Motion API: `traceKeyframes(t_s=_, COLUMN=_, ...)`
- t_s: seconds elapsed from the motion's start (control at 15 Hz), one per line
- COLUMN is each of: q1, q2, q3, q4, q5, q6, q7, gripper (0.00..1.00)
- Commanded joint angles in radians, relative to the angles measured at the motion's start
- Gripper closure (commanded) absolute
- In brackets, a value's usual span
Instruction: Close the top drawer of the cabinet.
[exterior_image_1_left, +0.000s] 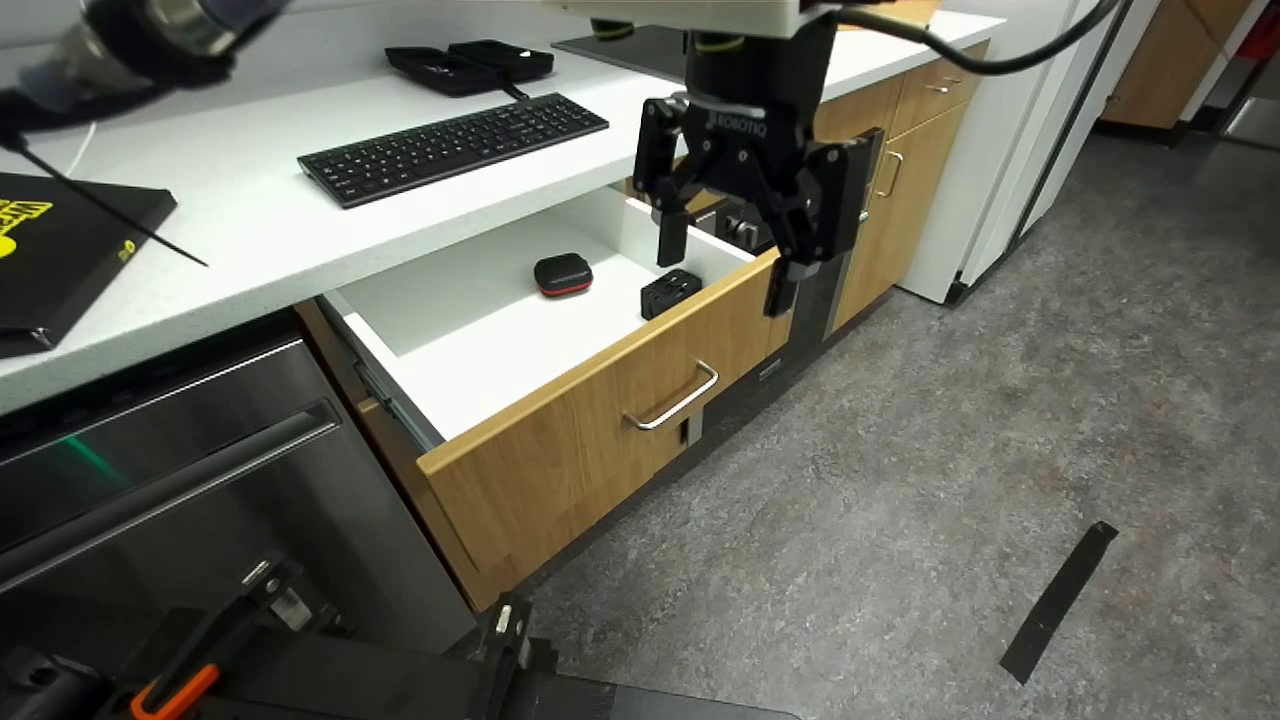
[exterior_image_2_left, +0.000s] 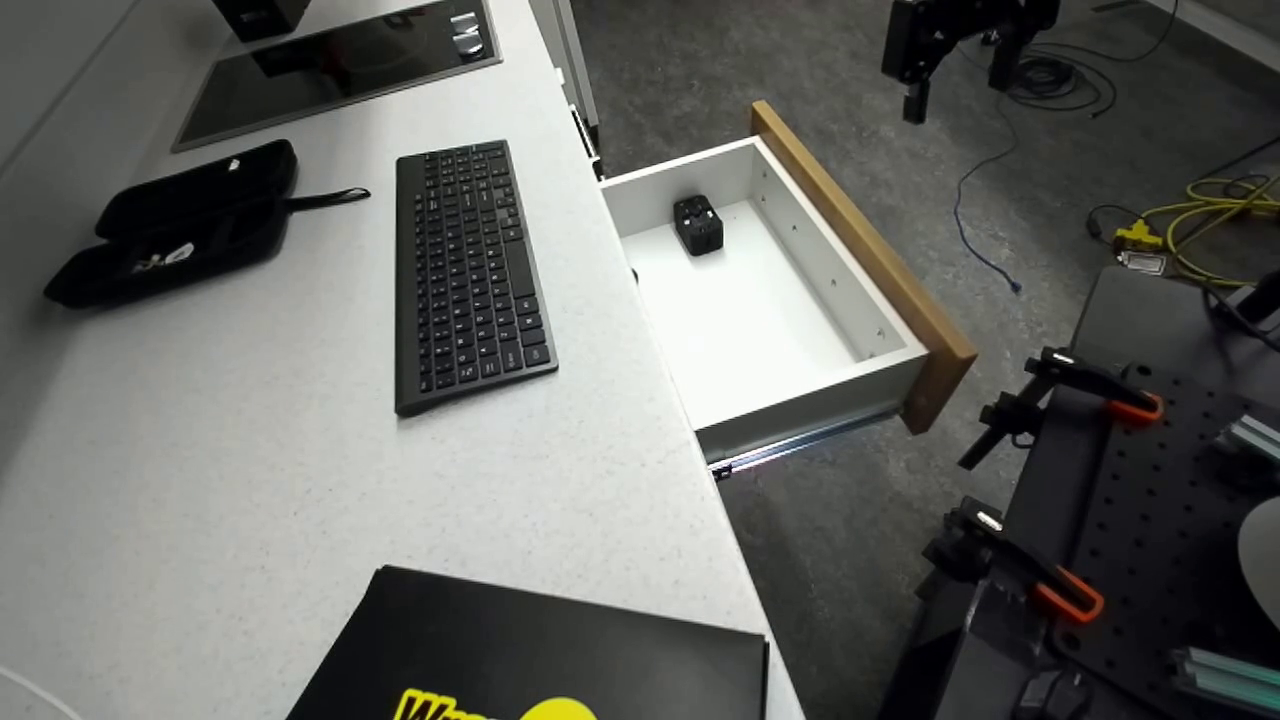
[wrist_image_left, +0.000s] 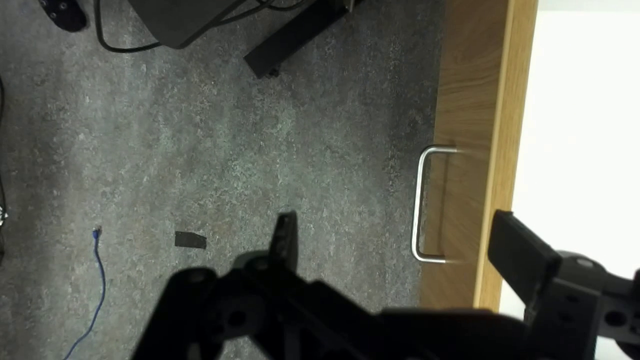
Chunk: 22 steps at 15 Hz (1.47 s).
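The top drawer (exterior_image_1_left: 560, 455) of the cabinet (exterior_image_1_left: 925, 160) is pulled out, with its oak front and silver bar handle (exterior_image_1_left: 685, 405) facing the floor. Its white inside shows in both exterior views (exterior_image_2_left: 740, 320). It holds a small black cube (exterior_image_1_left: 670, 292) and a black case with a red edge (exterior_image_1_left: 563, 275). My gripper (exterior_image_1_left: 725, 272) points down, open and empty, above the far half of the drawer front. In the wrist view (wrist_image_left: 395, 220) one finger is over the floor and the other overlaps the front's top edge (wrist_image_left: 500, 200). I see no contact.
A keyboard (exterior_image_2_left: 470, 270), an open black case (exterior_image_2_left: 190, 225) and a black box with yellow print (exterior_image_2_left: 560, 640) lie on the white countertop (exterior_image_2_left: 560, 480). A stainless-steel appliance (exterior_image_1_left: 200, 490) stands beside the drawer. Clamps (exterior_image_2_left: 1100, 385) stick out from the robot's mount.
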Motion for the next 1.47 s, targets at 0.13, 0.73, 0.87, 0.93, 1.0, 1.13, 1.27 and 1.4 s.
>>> traceKeyframes(t_s=0.13, q1=-0.014, q2=0.107, q3=-0.023, q4=0.022, q5=-0.051, q6=0.129, q7=0.096, gripper=0.0)
traceKeyframes(t_s=0.73, q1=-0.009, q2=0.457, q3=-0.085, q4=0.196, q5=0.008, q6=0.357, q7=0.266, gripper=0.0)
traceKeyframes(t_s=0.87, q1=-0.005, q2=0.539, q3=-0.079, q4=0.262, q5=0.052, q6=0.342, q7=0.294, gripper=0.0)
traceKeyframes(t_s=0.93, q1=-0.005, q2=0.577, q3=-0.072, q4=0.296, q5=0.075, q6=0.327, q7=0.296, gripper=0.0)
traceKeyframes(t_s=1.0, q1=-0.006, q2=0.616, q3=-0.063, q4=0.338, q5=0.102, q6=0.298, q7=0.303, gripper=0.0)
traceKeyframes(t_s=1.13, q1=-0.012, q2=0.667, q3=-0.043, q4=0.394, q5=0.144, q6=0.265, q7=0.296, gripper=0.0)
traceKeyframes(t_s=1.27, q1=-0.008, q2=0.699, q3=-0.029, q4=0.436, q5=0.163, q6=0.227, q7=0.283, gripper=0.0)
traceKeyframes(t_s=1.4, q1=-0.016, q2=0.71, q3=0.009, q4=0.474, q5=0.187, q6=0.153, q7=0.247, gripper=0.0)
